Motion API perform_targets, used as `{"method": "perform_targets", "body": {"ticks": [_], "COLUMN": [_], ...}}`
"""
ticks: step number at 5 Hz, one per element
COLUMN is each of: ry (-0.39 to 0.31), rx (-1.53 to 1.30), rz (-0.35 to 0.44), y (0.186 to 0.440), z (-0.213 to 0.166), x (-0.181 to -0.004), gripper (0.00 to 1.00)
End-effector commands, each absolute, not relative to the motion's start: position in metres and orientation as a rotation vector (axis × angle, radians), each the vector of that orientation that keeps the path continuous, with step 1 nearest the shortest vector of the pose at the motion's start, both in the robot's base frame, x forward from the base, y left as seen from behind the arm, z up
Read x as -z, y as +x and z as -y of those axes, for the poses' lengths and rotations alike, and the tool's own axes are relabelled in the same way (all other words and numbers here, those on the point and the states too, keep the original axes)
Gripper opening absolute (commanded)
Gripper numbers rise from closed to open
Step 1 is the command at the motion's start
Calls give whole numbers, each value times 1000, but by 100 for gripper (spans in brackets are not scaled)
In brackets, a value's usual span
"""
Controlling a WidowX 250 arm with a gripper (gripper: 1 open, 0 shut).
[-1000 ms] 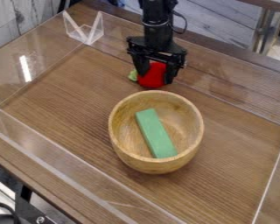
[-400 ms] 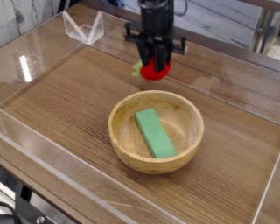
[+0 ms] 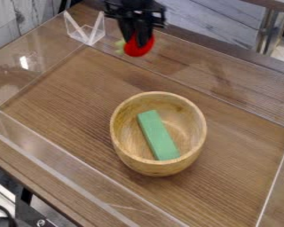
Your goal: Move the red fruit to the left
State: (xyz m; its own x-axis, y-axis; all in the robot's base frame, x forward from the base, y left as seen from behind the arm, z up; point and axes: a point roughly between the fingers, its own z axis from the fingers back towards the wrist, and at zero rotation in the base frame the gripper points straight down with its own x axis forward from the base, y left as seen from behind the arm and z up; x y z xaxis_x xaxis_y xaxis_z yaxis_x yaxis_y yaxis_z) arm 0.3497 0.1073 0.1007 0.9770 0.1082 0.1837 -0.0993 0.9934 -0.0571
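The red fruit [image 3: 136, 47] is a small glossy red ball, lifted above the wooden table near the back. My black gripper [image 3: 135, 37] comes down from the top of the view and is shut on the red fruit, its fingers on either side of it. The fruit's upper half is hidden between the fingers. It hangs behind and to the left of the wooden bowl [image 3: 130, 152].
A green rectangular block [image 3: 156, 135] lies inside the wooden bowl at the table's middle. Clear plastic walls [image 3: 38, 62] ring the table, and a clear stand [image 3: 84, 29] sits at the back left. Grey wood planks are behind.
The gripper closed on the red fruit, lifted it off the table and carried it up and to the left. The bowl and green block have stayed put.
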Motion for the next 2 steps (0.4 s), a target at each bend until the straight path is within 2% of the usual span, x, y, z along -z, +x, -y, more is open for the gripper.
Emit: {"method": "perform_targets", "body": {"ticks": [1, 2], "ry": [-9, -2], "rx": [-56, -16], "rz": [240, 226], "y": [361, 366], "z": [-142, -165], "x": [-102, -82], "gripper": [0, 0]}}
